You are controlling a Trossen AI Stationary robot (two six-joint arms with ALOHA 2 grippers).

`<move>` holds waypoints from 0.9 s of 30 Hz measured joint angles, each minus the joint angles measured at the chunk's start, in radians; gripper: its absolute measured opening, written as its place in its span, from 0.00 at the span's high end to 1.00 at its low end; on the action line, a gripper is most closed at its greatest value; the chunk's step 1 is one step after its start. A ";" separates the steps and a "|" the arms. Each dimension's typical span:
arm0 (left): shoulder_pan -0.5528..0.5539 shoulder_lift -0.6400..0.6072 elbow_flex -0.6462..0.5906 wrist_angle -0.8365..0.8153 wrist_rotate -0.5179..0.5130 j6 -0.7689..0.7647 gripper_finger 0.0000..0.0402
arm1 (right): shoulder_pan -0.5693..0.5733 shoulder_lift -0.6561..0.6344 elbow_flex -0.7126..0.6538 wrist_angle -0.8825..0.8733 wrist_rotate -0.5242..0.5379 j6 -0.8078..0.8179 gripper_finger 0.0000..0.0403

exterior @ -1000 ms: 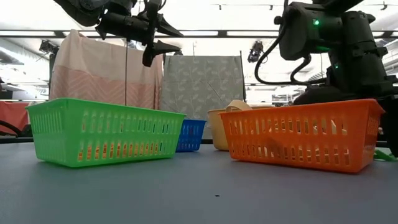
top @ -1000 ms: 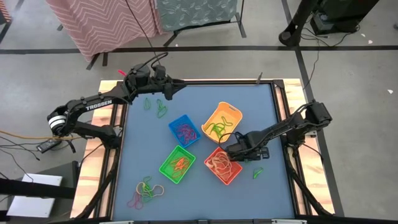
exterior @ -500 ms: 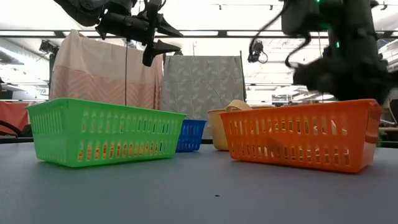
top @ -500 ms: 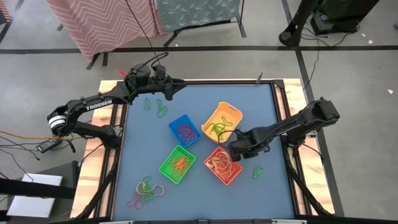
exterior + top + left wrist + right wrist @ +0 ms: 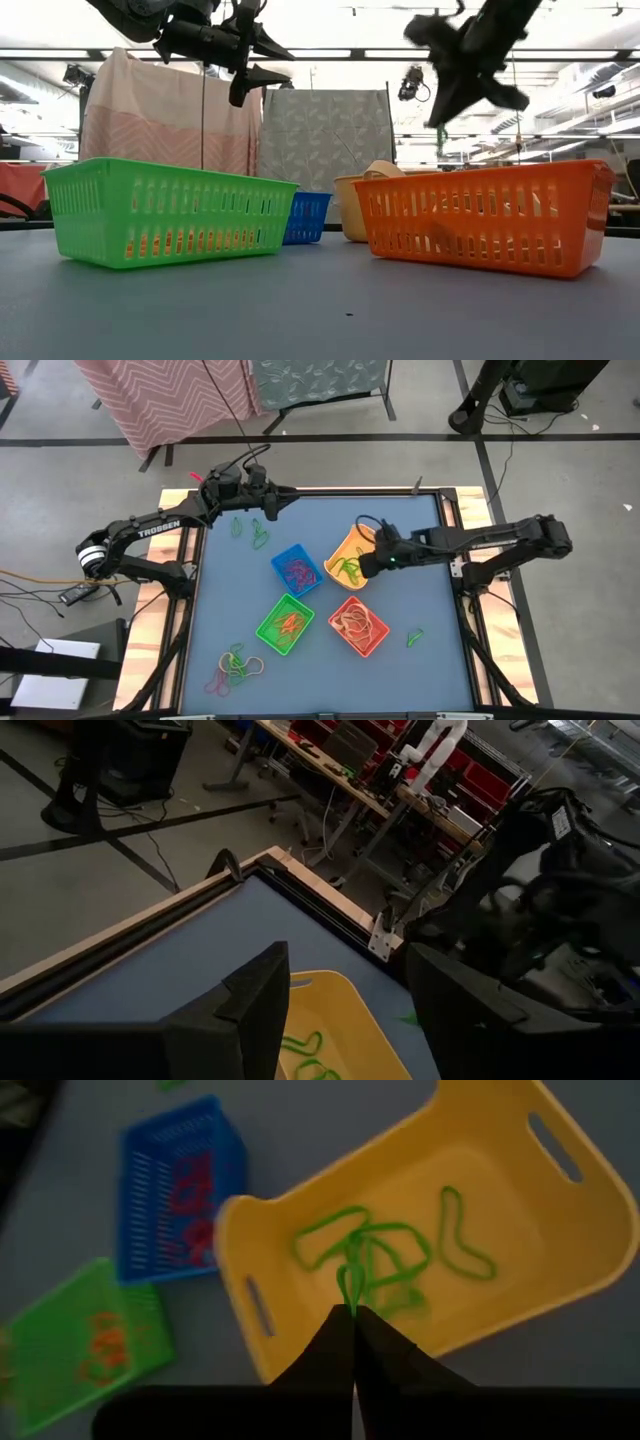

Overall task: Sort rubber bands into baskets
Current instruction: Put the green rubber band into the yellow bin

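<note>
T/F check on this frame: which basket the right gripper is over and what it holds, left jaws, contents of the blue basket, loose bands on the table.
1. The right gripper hangs over the yellow basket. True.
2. Its jaws are shut on a red band. False: they pinch a green rubber band.
3. The left gripper has its jaws shut on a band. False: its jaws stand open and empty, near the table's far left corner.
4. The blue basket holds green bands. False: its bands look pink or red; the green ones lie in the yellow basket.
5. A heap of loose bands lies on the table near the green basket. True.
</note>
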State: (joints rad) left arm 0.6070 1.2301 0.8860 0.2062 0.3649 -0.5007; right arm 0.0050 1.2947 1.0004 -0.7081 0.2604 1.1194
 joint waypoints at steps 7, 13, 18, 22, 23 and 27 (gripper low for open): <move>0.000 0.000 0.000 0.000 0.000 -0.006 0.49 | -0.100 0.121 -0.002 0.029 -0.159 -0.158 0.89; 0.000 0.000 0.000 0.000 0.000 -0.008 0.49 | -0.121 0.143 -0.002 0.109 -0.229 -0.330 0.64; 0.000 0.000 0.000 0.000 0.000 -0.008 0.49 | -0.153 0.088 -0.002 0.065 -0.370 -0.401 0.44; 0.000 0.000 0.000 0.000 0.000 -0.008 0.49 | -0.137 0.020 -0.001 -0.040 -0.581 -0.324 0.36; 0.000 0.000 0.000 0.000 -0.001 -0.008 0.49 | -0.111 0.006 0.000 -0.097 -0.599 -0.274 0.36; 0.000 0.000 0.000 0.001 -0.005 -0.008 0.49 | 0.045 -0.022 -0.002 -0.346 -0.550 0.026 0.36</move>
State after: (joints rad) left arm 0.6071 1.2301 0.8860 0.2074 0.3599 -0.5088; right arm 0.0496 1.2732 0.9987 -1.0542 -0.2891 1.1454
